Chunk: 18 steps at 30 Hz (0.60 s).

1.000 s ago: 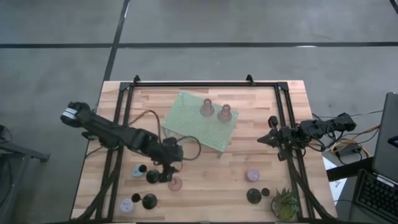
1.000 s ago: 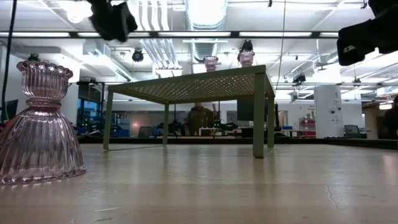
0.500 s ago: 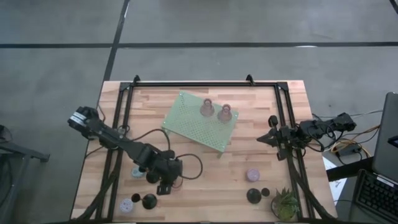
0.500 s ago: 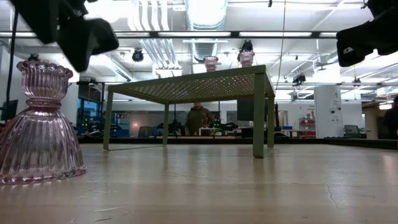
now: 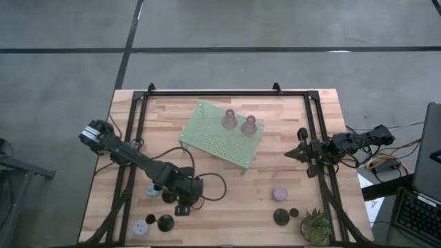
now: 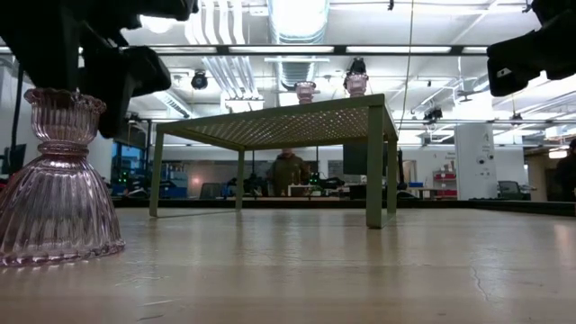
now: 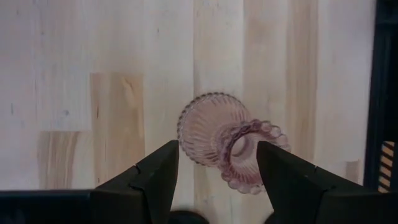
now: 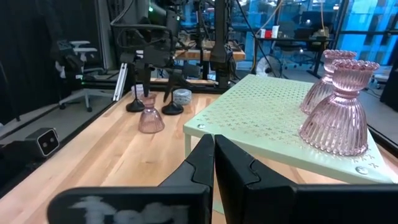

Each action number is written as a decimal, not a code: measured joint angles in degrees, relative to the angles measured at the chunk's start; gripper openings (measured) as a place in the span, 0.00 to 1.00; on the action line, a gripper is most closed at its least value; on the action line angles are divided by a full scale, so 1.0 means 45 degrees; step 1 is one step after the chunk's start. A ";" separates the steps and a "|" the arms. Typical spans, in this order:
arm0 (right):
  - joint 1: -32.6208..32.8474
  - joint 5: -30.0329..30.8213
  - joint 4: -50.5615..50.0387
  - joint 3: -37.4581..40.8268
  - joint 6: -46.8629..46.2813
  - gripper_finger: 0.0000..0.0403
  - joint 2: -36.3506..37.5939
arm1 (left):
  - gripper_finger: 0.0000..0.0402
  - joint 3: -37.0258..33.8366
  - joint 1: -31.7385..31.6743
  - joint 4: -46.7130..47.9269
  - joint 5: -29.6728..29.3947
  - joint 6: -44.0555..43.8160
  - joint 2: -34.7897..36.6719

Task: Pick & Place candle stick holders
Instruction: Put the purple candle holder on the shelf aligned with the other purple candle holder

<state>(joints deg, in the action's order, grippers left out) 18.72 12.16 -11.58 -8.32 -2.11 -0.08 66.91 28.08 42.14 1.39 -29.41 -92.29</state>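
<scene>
Left wrist view: I see pink glass holder [image 7: 227, 146] upright on table [image 7: 93, 62], axis vertical, left gripper [image 7: 217, 180] open above it, not gripping. Two pink holders [image 5: 239, 122] on stand [image 5: 207, 134]. Right gripper [image 8: 213, 163] clenched, empty.

You have a butcher-block table [image 5: 227, 207] of pale wood strips under everything. A pale green perforated stand [image 5: 210, 132] sits on it toward the far side, turned at an angle; in the low view its flat top rests on slim legs [image 6: 373, 166]. A spiky green plant [image 5: 315, 226] stands at the near right corner. Off the table's right edge you see a laptop [image 5: 428, 182] and a tangle of cables [image 5: 382, 164]. Beyond the table, a person [image 6: 289, 171] stands in the room behind the stand.
</scene>
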 joint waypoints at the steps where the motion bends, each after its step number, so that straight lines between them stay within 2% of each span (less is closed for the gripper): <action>1: 0.0000 -0.0014 -0.0004 0.0000 0.0044 0.02 0.0000 | 0.55 -0.0028 0.0000 0.0020 -0.0037 0.0073 -0.0053; 8: -0.0005 -0.0014 -0.0145 0.0000 -0.0147 0.02 -0.0005 | 0.51 -0.0073 -0.0005 0.0005 -0.0090 0.0093 -0.0473; 18: -0.0005 -0.0008 -0.0436 0.0019 -0.0067 0.02 -0.0010 | 0.26 -0.0073 -0.0017 -0.0069 -0.0112 0.0107 -0.0448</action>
<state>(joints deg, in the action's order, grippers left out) 18.70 12.12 -13.54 -8.23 -2.41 -0.12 66.59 28.00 41.83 0.88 -28.93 -94.30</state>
